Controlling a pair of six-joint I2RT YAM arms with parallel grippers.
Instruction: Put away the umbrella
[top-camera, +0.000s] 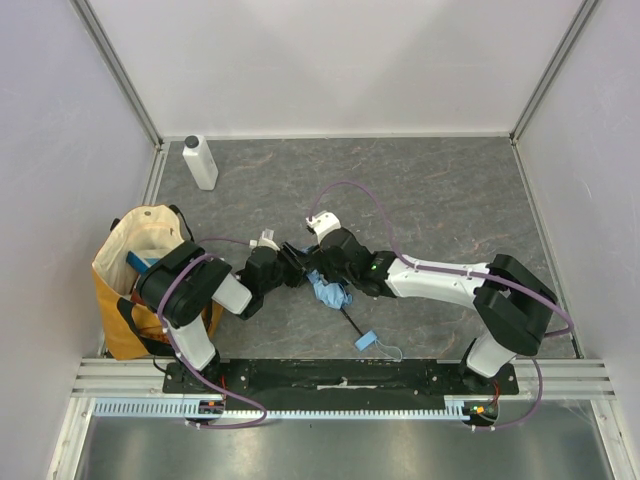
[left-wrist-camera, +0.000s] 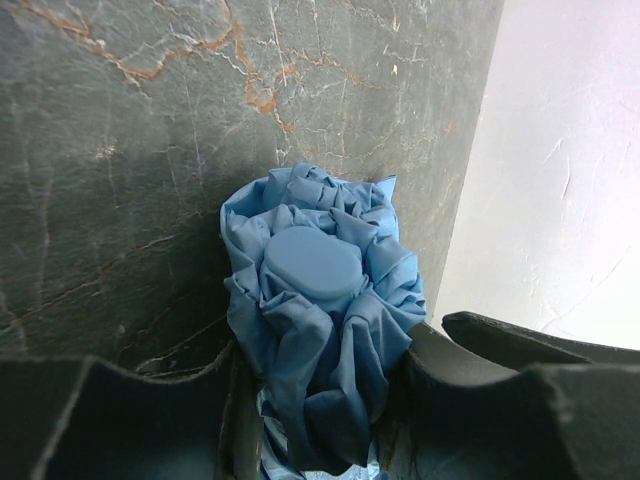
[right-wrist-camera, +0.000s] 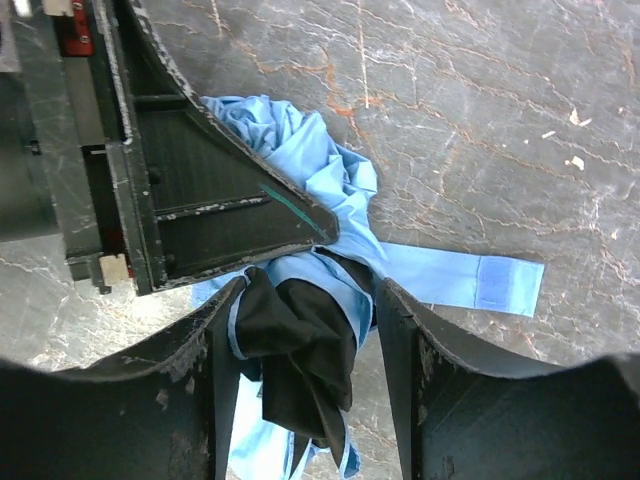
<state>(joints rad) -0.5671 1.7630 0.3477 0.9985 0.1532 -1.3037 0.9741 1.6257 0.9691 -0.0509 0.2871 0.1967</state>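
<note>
The umbrella (top-camera: 328, 290) lies folded and crumpled at the table's middle, its black shaft running toward the near edge to a blue handle (top-camera: 368, 341). My left gripper (top-camera: 297, 272) comes in from the left and is shut on the bunched blue fabric just below the round cap (left-wrist-camera: 312, 265); the left gripper (left-wrist-camera: 325, 345) has cloth pressed against both jaws. From the right, my right gripper (top-camera: 318, 272) meets it. In its wrist view the right gripper (right-wrist-camera: 310, 290) is closing around a fold of blue fabric with black lining. The strap (right-wrist-camera: 480, 282) lies flat on the table.
A yellow-and-cream tote bag (top-camera: 140, 270) stands open at the left edge, beside the left arm. A white bottle (top-camera: 200, 162) stands at the back left. White walls enclose the table on three sides. The left gripper's finger (right-wrist-camera: 230, 200) crowds the right wrist view.
</note>
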